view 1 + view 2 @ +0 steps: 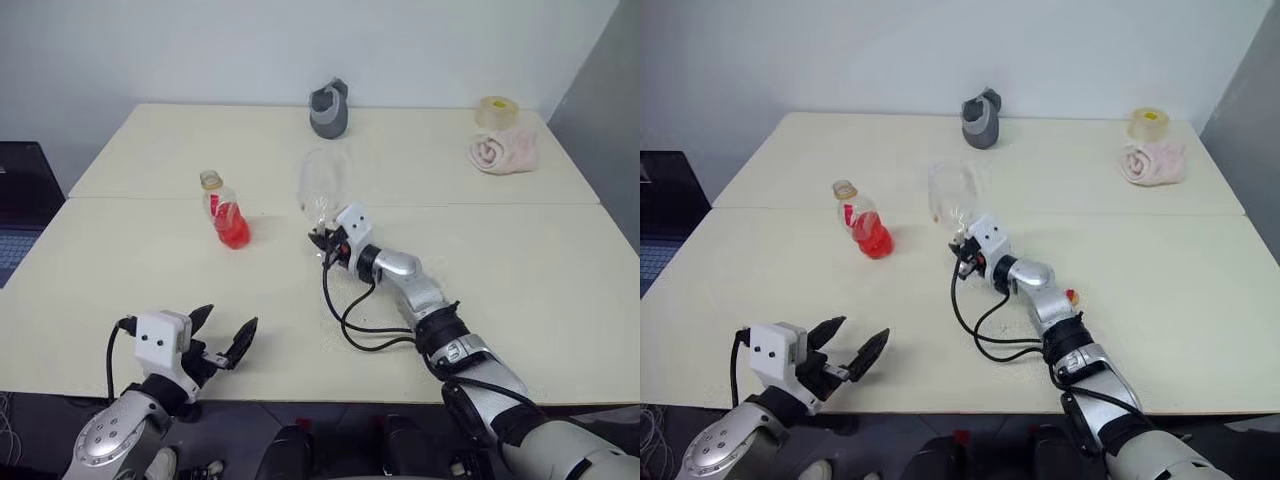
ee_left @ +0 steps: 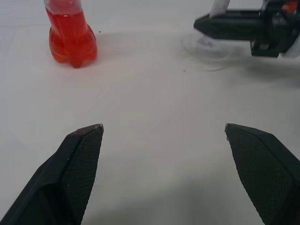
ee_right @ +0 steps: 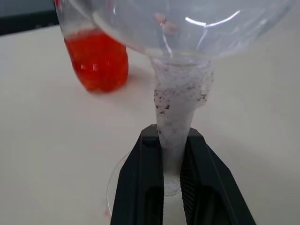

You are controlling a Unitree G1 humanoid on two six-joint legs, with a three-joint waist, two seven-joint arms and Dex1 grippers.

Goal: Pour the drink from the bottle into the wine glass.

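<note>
Table (image 1: pixel 520 290), cream, two-panel: bearing all items. Right gripper (image 3: pixel 172 164): reaching in over the middle of the table, its two black fingers (image 3: pixel 140 187) clenching the stem of the wine glass just above the foot. Wine glass (image 1: pixel 322 185): at table centre, held by its stem in the right gripper's jaws; long axis running upright, stem vertical, rounded bowl opening upward, flat round foot below the fingers; bowl showing clear. Left gripper (image 1: pixel 228 335): hovering low near the front edge of the table at the glass's seven o'clock, released, jaws spreading wide with nothing between them, fingers pointing toward the far side of the table. Bottle (image 1: pixel 226 212): standing on the table well apart from the left gripper, at its twelve o'clock, and near the glass at the glass's nine o'clock; long axis running upright, neck and pale cap pointing up with a slight lean; untouched by either gripper. Drink (image 1: pixel 233 230): bright red liquid sitting in the lower part of the bottle. Pink rolled cloth (image 1: pixel 503 152): lying at the table's far right, the glass's two o'clock. Roll of tape (image 1: pixel 496 108): sitting just behind the cloth. Grey object (image 1: pixel 329 110): resting at the far edge, the glass's twelve o'clock.
</note>
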